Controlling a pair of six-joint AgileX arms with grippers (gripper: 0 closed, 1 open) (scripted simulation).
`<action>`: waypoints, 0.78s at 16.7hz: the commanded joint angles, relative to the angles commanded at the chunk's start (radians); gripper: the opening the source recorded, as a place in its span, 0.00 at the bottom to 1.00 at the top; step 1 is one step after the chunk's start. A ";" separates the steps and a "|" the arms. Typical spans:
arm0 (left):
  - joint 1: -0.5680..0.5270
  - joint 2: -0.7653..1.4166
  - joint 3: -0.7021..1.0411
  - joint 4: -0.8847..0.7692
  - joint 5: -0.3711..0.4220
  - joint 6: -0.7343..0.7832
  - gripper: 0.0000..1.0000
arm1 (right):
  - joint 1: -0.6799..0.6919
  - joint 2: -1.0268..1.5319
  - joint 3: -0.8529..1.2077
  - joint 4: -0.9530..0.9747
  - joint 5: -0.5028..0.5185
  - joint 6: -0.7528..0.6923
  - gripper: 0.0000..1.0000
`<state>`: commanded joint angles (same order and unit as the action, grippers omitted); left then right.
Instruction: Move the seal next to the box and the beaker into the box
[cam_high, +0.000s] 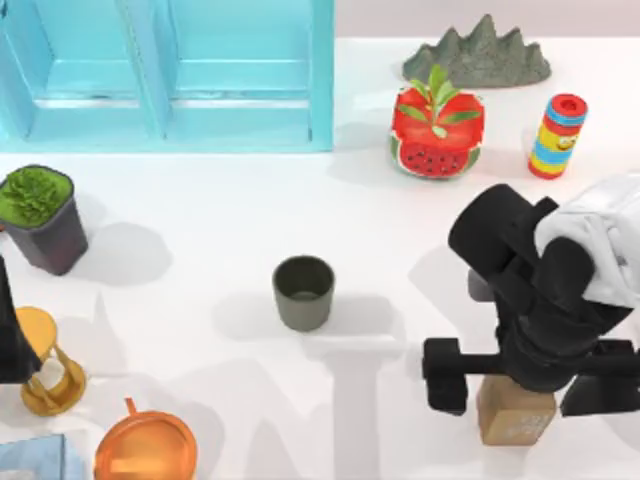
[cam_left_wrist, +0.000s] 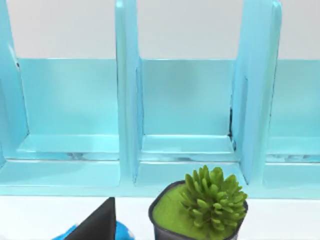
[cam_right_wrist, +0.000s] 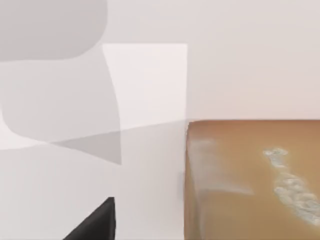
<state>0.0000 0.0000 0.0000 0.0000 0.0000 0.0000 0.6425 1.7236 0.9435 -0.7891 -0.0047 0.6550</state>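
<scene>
The seal (cam_high: 515, 417), a tan-brown rounded block with whitish marks, stands near the table's front right. My right gripper (cam_high: 522, 385) hovers directly over it, open, its two dark fingers spread wider than the block. The right wrist view has the seal (cam_right_wrist: 250, 180) close up beside one dark fingertip (cam_right_wrist: 95, 222) that stands apart from it. The beaker (cam_high: 303, 292), a small dark grey-green cup, stands upright mid-table, untouched. The box (cam_high: 165, 75), a cyan compartmented case, fills the back left. My left arm (cam_high: 8, 330) is parked at the left edge, facing the box (cam_left_wrist: 185, 125).
A potted green plant (cam_high: 40, 220) stands left of the beaker. A yellow hourglass (cam_high: 50, 365) and an orange round object (cam_high: 145, 450) sit at the front left. At the back right are a watermelon pot (cam_high: 437, 135), a grey rock (cam_high: 480, 55) and a striped stacking toy (cam_high: 558, 135).
</scene>
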 joint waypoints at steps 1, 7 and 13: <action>0.000 0.000 0.000 0.000 0.000 0.000 1.00 | 0.000 0.000 0.000 0.000 0.000 0.000 1.00; 0.000 0.000 0.000 0.000 0.000 0.000 1.00 | 0.000 0.000 0.000 0.000 0.000 0.000 0.55; 0.000 0.000 0.000 0.000 0.000 0.000 1.00 | 0.000 0.000 0.000 0.000 0.000 0.000 0.10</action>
<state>0.0000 0.0000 0.0000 0.0000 0.0000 0.0000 0.6425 1.7236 0.9435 -0.7891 -0.0047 0.6550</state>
